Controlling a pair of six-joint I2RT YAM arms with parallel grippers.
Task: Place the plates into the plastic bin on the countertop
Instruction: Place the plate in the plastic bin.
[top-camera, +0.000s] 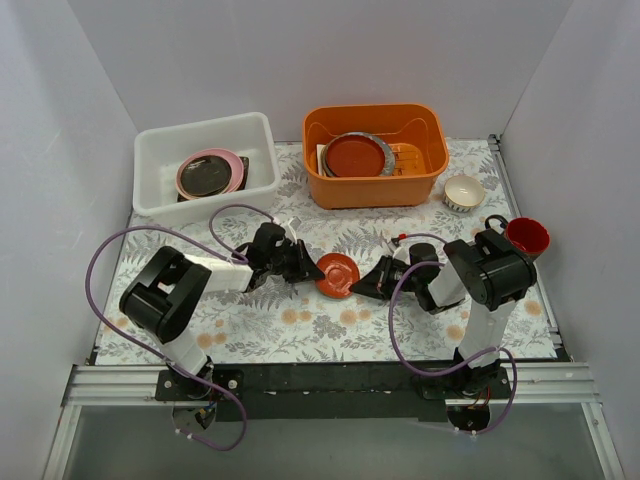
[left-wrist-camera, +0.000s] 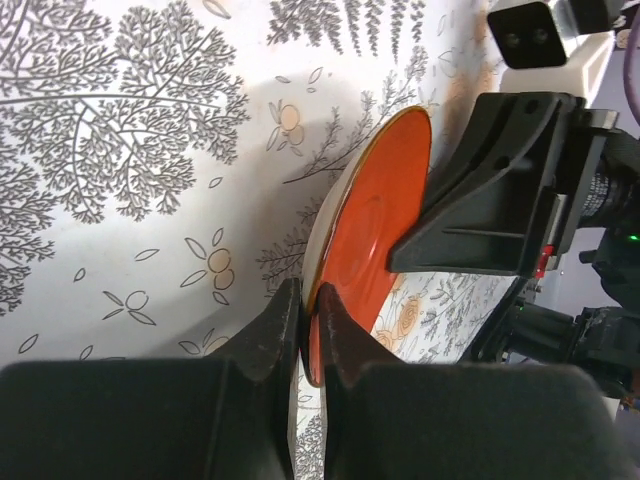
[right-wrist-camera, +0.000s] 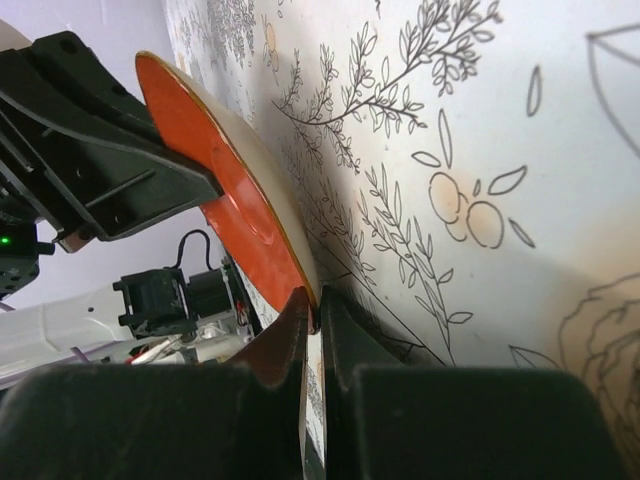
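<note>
The small red plate (top-camera: 338, 274) is in the middle of the countertop (top-camera: 300, 325), between the two arms and well apart from the white bin (top-camera: 255, 122) at the far left. I judge it to be a glazed ceramic dish. It should be stiff and rather light, with a smooth, slippery surface, and it could chip or break if it falls. The thin rim is the only good place to take it. A pinch there must be firm, because the plate could swing around such a small contact.

The left gripper (left-wrist-camera: 307, 305) is clamped on the left edge of the plate, one finger on the red face and one on the pale underside. The right gripper (right-wrist-camera: 313, 305) is clamped on the right edge in the same way. The plate appears tilted. I cannot tell whether it touches the countertop.
</note>
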